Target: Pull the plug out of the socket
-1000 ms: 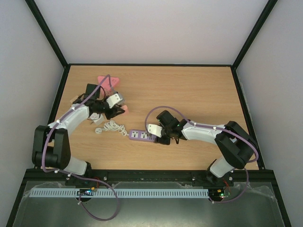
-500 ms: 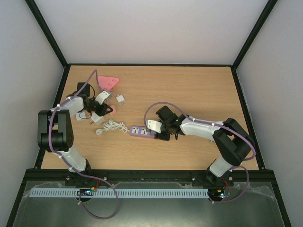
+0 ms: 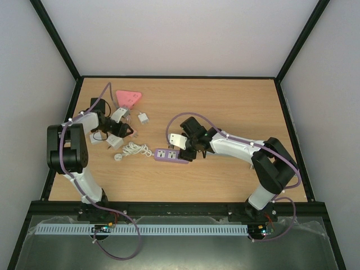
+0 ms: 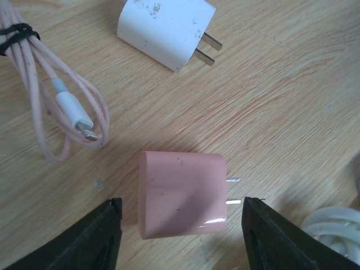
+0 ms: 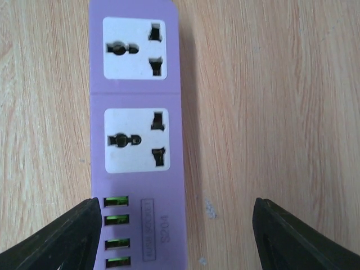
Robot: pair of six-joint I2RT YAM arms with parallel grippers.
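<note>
A purple power strip (image 3: 170, 156) lies mid-table; in the right wrist view (image 5: 135, 140) two of its white sockets show with nothing plugged in, plus several green USB ports. My right gripper (image 3: 184, 147) is open, its jaws (image 5: 175, 225) wide over the strip's USB end. A pink plug (image 4: 181, 191) lies on its side on the wood, prongs pointing right. My left gripper (image 4: 181, 216) is open, a jaw on each side of the plug and apart from it. In the top view the left gripper (image 3: 121, 130) hides the pink plug.
A white plug (image 4: 166, 27) lies just beyond the pink one, also in the top view (image 3: 143, 118). A pink cable (image 4: 50, 95) lies left of it. A coiled white cord (image 3: 133, 149), a white adapter (image 3: 114, 142) and a pink triangular piece (image 3: 128, 98) lie nearby.
My left gripper carried the pink plug left, away from the strip, and opened; the plug now lies between its jaws. My right gripper shifted left along the strip.
</note>
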